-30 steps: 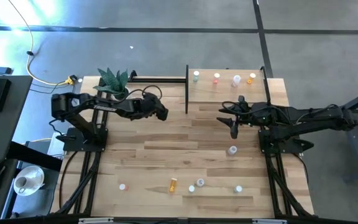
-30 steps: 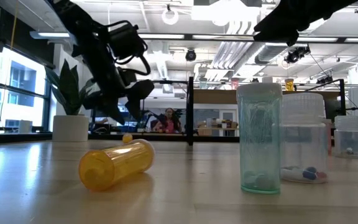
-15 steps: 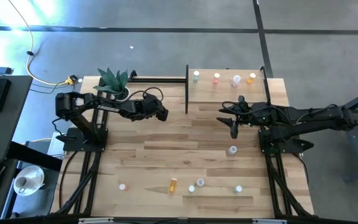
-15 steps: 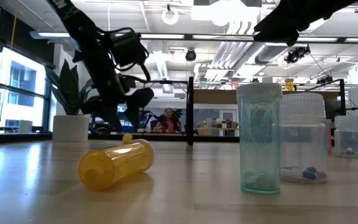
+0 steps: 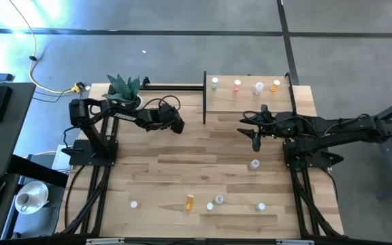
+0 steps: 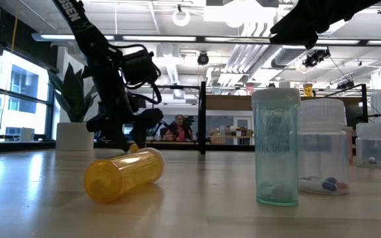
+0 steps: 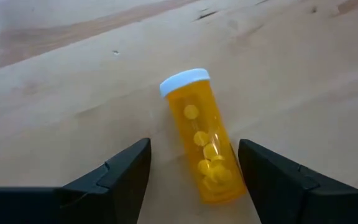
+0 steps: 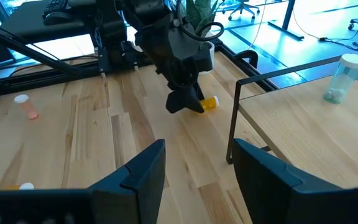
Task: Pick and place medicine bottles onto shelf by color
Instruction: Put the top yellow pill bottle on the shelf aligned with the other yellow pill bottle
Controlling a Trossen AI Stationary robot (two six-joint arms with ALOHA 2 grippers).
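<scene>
Left gripper [image 7: 191, 168] has lowered, straddling orange bottle [image 7: 202, 144].

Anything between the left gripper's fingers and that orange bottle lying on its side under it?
Nothing. In the left wrist view the left gripper is open, its fingers either side of the orange bottle, with only bare table in the gaps.

You get even, bright overhead light; ceiling strips [image 6: 177, 38] glare in the low view. Between the left gripper's [image 7: 191, 171] open jaws the orange bottle [image 7: 202, 149] is sharp, casting only a soft shadow on the table [image 7: 55, 118]
</scene>
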